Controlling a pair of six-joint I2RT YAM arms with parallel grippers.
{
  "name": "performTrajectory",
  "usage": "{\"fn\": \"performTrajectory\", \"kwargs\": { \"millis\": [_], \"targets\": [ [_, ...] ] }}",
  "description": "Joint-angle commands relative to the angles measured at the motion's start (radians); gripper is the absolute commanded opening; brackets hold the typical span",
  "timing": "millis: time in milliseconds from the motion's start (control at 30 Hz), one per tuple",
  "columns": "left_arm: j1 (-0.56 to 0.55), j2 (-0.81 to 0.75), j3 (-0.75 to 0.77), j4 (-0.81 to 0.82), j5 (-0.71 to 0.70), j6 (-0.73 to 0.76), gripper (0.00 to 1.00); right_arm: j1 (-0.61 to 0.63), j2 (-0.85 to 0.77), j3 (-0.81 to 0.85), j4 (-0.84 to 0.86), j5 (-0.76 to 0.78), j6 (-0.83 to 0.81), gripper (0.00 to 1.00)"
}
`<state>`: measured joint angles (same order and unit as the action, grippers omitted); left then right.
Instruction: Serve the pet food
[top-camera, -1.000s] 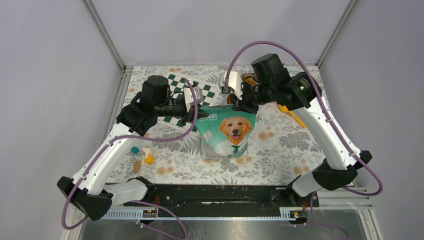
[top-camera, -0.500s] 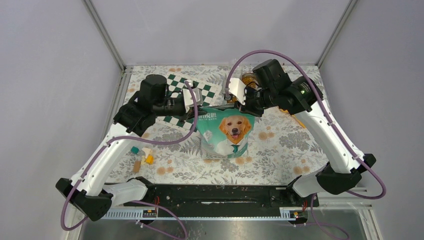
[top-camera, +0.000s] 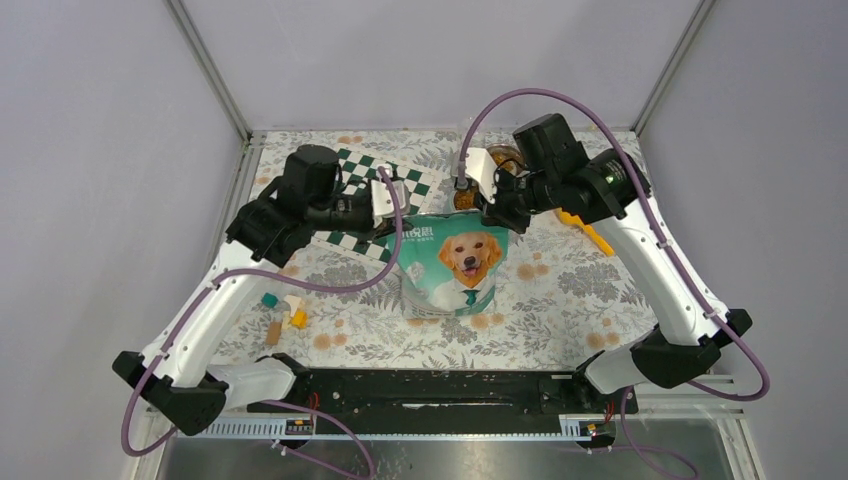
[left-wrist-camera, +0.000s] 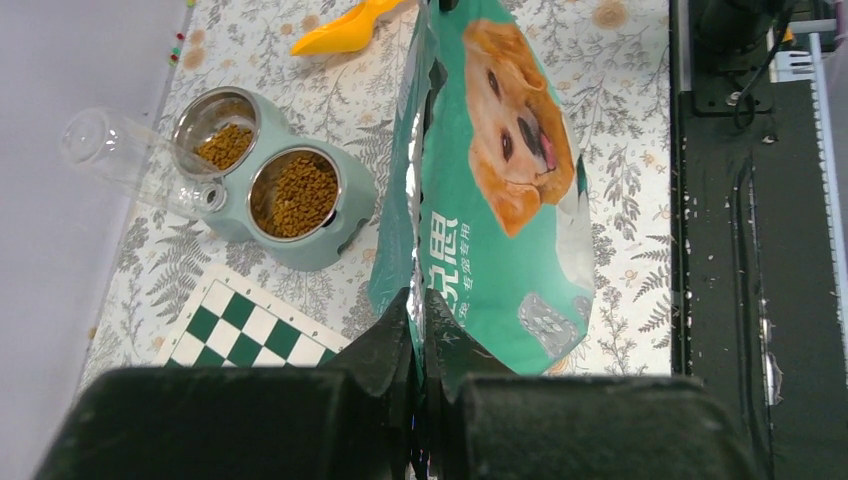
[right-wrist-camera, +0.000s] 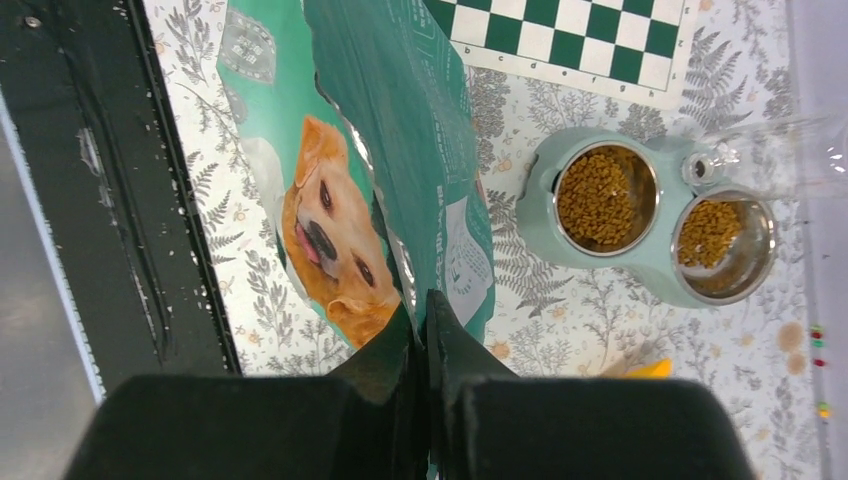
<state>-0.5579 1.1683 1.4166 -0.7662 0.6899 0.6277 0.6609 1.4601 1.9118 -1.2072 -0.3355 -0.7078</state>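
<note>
A tall teal bag (top-camera: 455, 270) with a golden dog picture stands upright mid-table. My left gripper (top-camera: 393, 224) is shut on its top left corner, the jaws pinching the bag's edge (left-wrist-camera: 418, 305). At the top right corner my right gripper (top-camera: 488, 213) is shut on the edge too (right-wrist-camera: 420, 305). The bag's mouth between them is nearly flat. Brown pet food (left-wrist-camera: 295, 195) fills one bowl of a pale green double feeder (left-wrist-camera: 300, 250) behind the bag. The other bowl holds less pet food (right-wrist-camera: 712, 232).
An orange scoop (top-camera: 585, 228) lies right of the bag. A clear bottle (left-wrist-camera: 120, 155) is fixed to the feeder. A green-and-white chessboard (top-camera: 352, 168) lies at back left under the left arm. Small coloured blocks (top-camera: 285, 315) sit front left. Black rail (top-camera: 430, 390) along the near edge.
My right gripper shifted slightly at the bag's top right corner and closed on it. The left gripper kept its hold; the bag stays upright.
</note>
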Motion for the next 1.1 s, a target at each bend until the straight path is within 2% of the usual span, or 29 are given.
{"fn": "performTrajectory", "kwargs": {
  "millis": [0,133,367,400,500,567,633,767,900,1067],
  "targets": [
    [0.024,0.005,0.099,-0.055,0.007,0.022,0.00,-0.097,-0.049,0.108,-0.068,-0.016,0.021,0.00],
    [0.025,0.041,0.131,-0.056,0.061,-0.007,0.00,-0.102,-0.014,0.169,-0.107,-0.127,0.066,0.00],
    [0.026,0.064,0.130,-0.070,0.115,-0.062,0.00,-0.101,-0.009,0.119,-0.059,-0.233,0.137,0.01],
    [0.026,0.063,0.124,-0.063,0.102,-0.070,0.00,-0.101,-0.014,0.099,-0.036,-0.242,0.143,0.08],
    [0.026,0.056,0.104,-0.016,0.074,-0.107,0.19,-0.100,-0.034,0.043,0.035,-0.271,0.146,0.31],
    [0.026,0.056,0.099,-0.001,0.082,-0.115,0.25,-0.091,-0.043,0.019,0.078,-0.281,0.145,0.38],
    [0.026,0.058,0.097,0.004,0.085,-0.116,0.27,-0.078,-0.047,-0.003,0.106,-0.280,0.133,0.40],
    [0.026,0.054,0.091,0.005,0.079,-0.096,0.27,-0.041,-0.035,-0.013,0.110,-0.258,0.093,0.41],
    [0.026,0.045,0.083,0.004,0.071,-0.069,0.25,-0.001,-0.017,-0.018,0.109,-0.197,0.060,0.46],
    [0.026,0.033,0.079,0.004,0.048,-0.052,0.16,0.061,0.034,0.010,0.114,-0.141,0.038,0.50]
  ]
}}
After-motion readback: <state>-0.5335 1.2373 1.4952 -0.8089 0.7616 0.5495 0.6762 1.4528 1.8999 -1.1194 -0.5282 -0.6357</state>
